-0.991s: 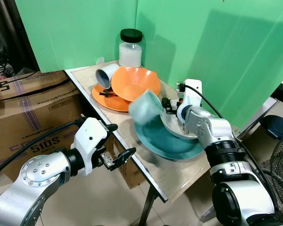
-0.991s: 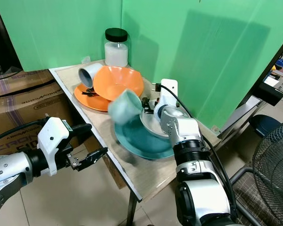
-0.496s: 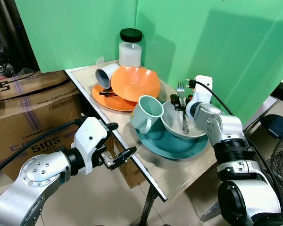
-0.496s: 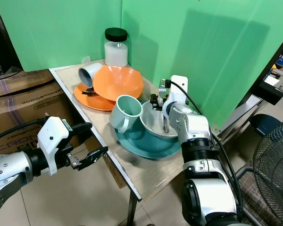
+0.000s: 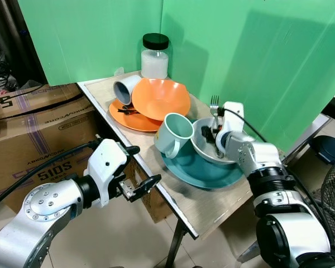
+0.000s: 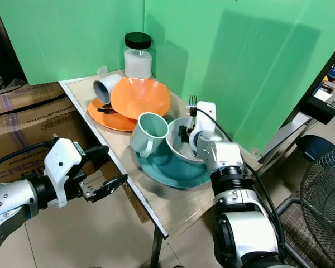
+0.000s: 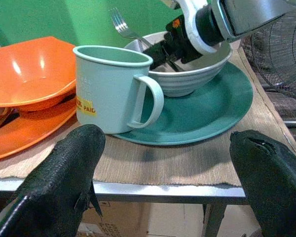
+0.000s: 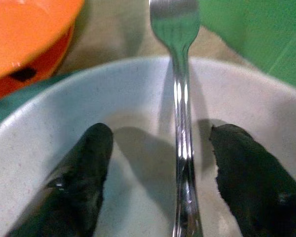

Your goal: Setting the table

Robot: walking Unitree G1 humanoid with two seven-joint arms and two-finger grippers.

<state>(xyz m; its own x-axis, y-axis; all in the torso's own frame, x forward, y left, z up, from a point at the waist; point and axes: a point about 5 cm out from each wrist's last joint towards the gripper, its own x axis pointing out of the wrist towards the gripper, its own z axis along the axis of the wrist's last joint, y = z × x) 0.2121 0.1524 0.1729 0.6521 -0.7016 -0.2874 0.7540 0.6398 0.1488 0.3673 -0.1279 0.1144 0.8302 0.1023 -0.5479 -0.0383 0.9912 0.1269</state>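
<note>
A teal plate (image 5: 196,172) lies near the table's front edge with a grey bowl (image 5: 201,146) on it. A silver fork (image 5: 214,104) leans in the bowl, tines up. My right gripper (image 5: 216,135) reaches into the bowl and is open, with its fingers (image 8: 81,180) on either side of the fork's (image 8: 181,123) handle and not touching it. A pale green mug (image 5: 172,134) stands on the plate's left rim, against the bowl. My left gripper (image 5: 142,166) hangs open above and in front of the table edge, facing the mug (image 7: 113,89).
Behind the mug sit an orange bowl (image 5: 159,97) on an orange plate (image 5: 127,119), a grey cup (image 5: 124,89) lying on its side, and a black-lidded jar (image 5: 155,57). Green screens close off the back. Cardboard boxes (image 5: 39,134) stand on the left.
A second ago the mug was blurred in motion; it now stands still on the plate. My right gripper drew back, then came down into the bowl around the fork.
</note>
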